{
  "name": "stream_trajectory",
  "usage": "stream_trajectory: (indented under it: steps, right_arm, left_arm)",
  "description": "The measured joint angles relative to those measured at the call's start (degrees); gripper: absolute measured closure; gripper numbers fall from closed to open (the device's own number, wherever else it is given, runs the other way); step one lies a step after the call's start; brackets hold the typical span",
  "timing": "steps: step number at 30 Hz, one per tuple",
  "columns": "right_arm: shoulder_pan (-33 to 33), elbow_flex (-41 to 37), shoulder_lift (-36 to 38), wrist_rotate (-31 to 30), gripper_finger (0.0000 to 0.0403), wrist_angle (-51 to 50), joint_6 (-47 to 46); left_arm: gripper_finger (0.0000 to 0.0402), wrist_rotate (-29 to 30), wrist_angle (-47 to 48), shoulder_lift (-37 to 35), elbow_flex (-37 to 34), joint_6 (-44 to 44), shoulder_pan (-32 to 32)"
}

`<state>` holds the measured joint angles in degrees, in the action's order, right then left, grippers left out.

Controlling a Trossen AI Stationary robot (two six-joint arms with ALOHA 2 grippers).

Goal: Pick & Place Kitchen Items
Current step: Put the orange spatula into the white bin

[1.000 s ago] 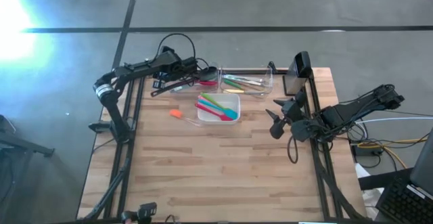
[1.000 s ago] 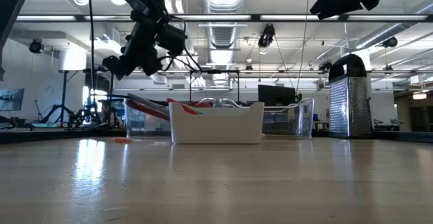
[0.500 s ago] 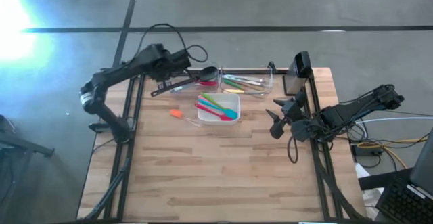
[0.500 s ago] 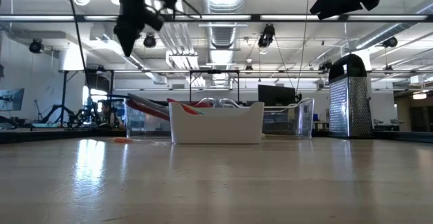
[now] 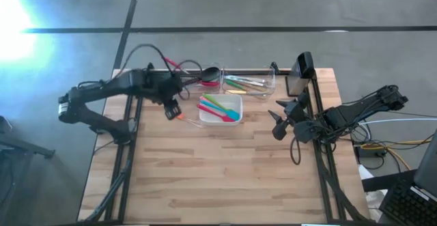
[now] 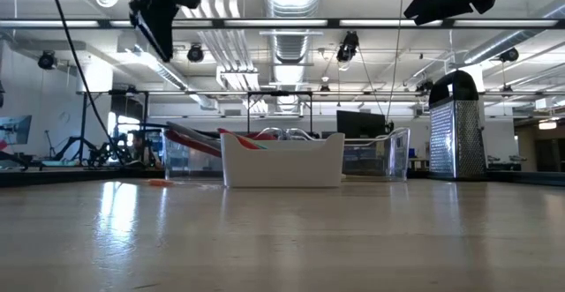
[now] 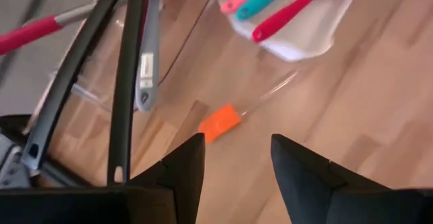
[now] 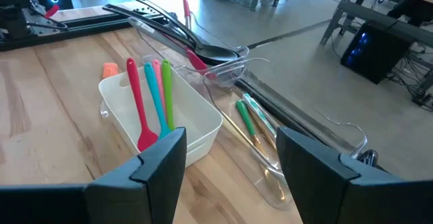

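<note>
Pale butcher-block planking forms the table [image 5: 225, 164], with dark floor seen around it and an open workshop beyond. Near the far edge a white rectangular dish [image 5: 222, 119] with rounded corners is set; a red spatula [image 8: 137, 109], a blue utensil [image 8: 155, 99], a pink utensil [image 8: 157, 75] and a green utensil [image 8: 167, 92], all slim and smooth, are laid in it side by side. Two clear plastic bins [image 5: 249, 82] are placed behind the dish; long dark and red handles and a black ladle [image 8: 220, 51] are held in the one nearer the left gripper, green and pale utensils in the other. A metal box grater [image 6: 455, 124] is stood upright at the far right corner.

The left gripper [image 5: 172, 108] is raised above the table, just left of the dish; its fingers [image 7: 179, 173] are parted and nothing is held. Directly beyond its fingertips an orange-headed, clear-handled utensil [image 7: 220, 122] is seen lying flat on the wood, untouched. A grey-handled utensil [image 7: 147, 61] is seen beside it, within a bin wall.

The right gripper [image 5: 278, 120] is parked by the right edge, partly open and empty. The near half of the table is left unobstructed.
</note>
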<state>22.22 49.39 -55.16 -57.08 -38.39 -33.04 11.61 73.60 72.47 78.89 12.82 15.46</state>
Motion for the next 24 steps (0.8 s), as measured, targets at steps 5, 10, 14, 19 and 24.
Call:
stream_trajectory:
  steps: [5,10,14,19,24]
  right_arm:
    - [0.0,0.0,0.0,-0.01,0.0184,0.0,0.16]
    - [0.0,0.0,0.0,-0.02,0.0184,0.0,0.13]
    - [0.0,0.0,0.0,-0.02,0.0184,0.0,0.12]
    - [0.0,0.0,-0.02,-0.02,0.0184,0.0,0.11]
    - [0.0,0.0,-0.02,0.0,0.0184,0.02,0.07]
  left_arm:
    - [0.0228,4.36,-5.16,-0.74,-9.14,1.02,-5.52]
    - [0.0228,2.7,-13.37,1.65,-17.48,3.18,-7.13]
    - [0.0228,3.72,-15.95,4.31,-20.59,4.02,-6.88]
    - [0.0228,7.05,-17.37,7.98,-21.09,3.73,-6.8]
    - [0.0228,7.29,-19.75,12.41,-21.09,3.09,-6.54]
